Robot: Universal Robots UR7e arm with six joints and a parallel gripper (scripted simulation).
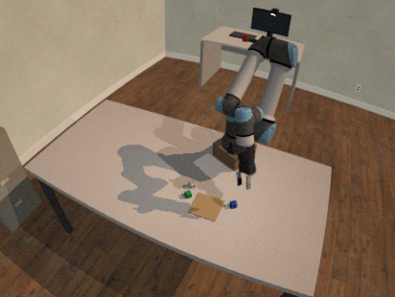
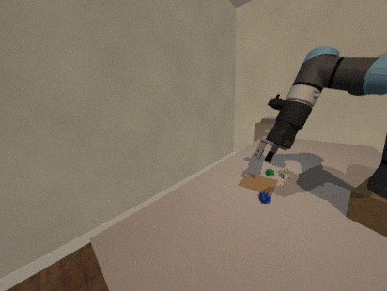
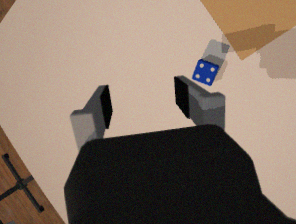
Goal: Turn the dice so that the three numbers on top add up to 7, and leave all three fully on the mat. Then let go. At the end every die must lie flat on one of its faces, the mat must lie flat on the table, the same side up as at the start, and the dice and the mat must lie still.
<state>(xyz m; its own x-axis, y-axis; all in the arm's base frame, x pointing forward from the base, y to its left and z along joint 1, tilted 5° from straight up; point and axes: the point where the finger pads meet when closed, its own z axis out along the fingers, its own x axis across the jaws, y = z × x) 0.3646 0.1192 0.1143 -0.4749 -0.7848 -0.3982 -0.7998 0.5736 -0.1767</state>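
Note:
A tan mat [image 1: 206, 206] lies flat on the table. A blue die [image 1: 233, 204] lies on the table just off the mat's right edge; in the wrist view the blue die [image 3: 205, 72] shows four pips on top. A green die [image 1: 188, 194] lies on the table just off the mat's left far corner. A white die [image 1: 191, 184] lies on the table a little beyond the green one. My gripper [image 1: 243, 182] is open and empty, hanging above the table behind the blue die. In the wrist view the gripper [image 3: 142, 102] has the blue die just beyond its right finger.
A brown box [image 1: 225, 154] forms the arm's base behind the mat. A grey cabinet [image 1: 11, 189] stands left of the table. A white desk [image 1: 240, 43] with a monitor stands at the back wall.

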